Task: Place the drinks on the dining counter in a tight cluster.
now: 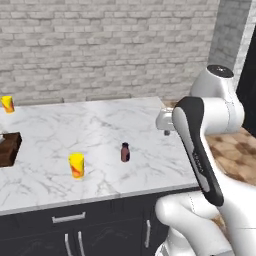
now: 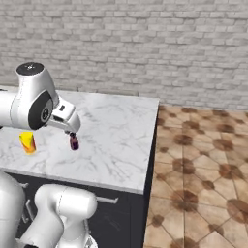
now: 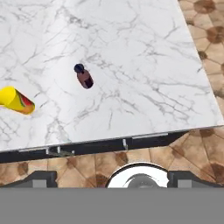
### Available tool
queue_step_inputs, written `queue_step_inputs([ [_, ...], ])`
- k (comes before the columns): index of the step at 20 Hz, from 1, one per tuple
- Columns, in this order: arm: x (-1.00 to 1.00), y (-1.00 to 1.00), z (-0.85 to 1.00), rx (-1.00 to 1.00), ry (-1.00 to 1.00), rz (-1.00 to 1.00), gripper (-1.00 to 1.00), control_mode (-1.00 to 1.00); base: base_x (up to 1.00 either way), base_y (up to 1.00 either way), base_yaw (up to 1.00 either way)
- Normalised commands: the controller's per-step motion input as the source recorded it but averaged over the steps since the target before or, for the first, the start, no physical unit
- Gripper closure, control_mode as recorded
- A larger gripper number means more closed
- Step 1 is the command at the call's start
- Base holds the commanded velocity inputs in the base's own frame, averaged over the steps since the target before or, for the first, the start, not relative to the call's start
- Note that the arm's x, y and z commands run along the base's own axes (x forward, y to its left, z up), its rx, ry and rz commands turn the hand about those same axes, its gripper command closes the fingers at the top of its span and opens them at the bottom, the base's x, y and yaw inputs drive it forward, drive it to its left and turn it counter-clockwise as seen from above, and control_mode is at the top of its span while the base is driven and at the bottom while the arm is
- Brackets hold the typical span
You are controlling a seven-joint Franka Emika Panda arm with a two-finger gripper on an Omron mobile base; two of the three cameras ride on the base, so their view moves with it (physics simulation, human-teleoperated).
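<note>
Cabinet fronts [image 1: 100,230] with silver handles sit closest to us, under the dining counter [image 1: 100,125]. We see the maroon drink [image 1: 125,152] standing upright on the marble, long axis vertical, cap up, toward the front edge and nearer the right-hand end than the left. Our gripper [image 2: 72,131] hangs above the counter with jaws wide apart, holding nothing. Maroon drink sits below the jaws, apart from them, no contact; in the hand view it lies ahead on the marble. Yellow can [image 1: 76,165] stands upright left of it, near the front edge, well apart. Second yellow can [image 1: 7,104] at the far left back edge.
</note>
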Motion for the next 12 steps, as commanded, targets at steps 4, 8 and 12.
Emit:
queue_step_inputs([
  [4,0.0,0.0,0.0,0.0,0.0,0.0,-1.0,1.0,-0.96,-0.49,-0.16],
  [8,0.0,0.0,0.0,0.0,0.0,0.0,-1.0,1.0,-0.73,-0.41,-0.22],
  [12,0.0,0.0,0.0,0.0,0.0,0.0,-1.0,1.0,-0.14,-0.05,-0.62],
])
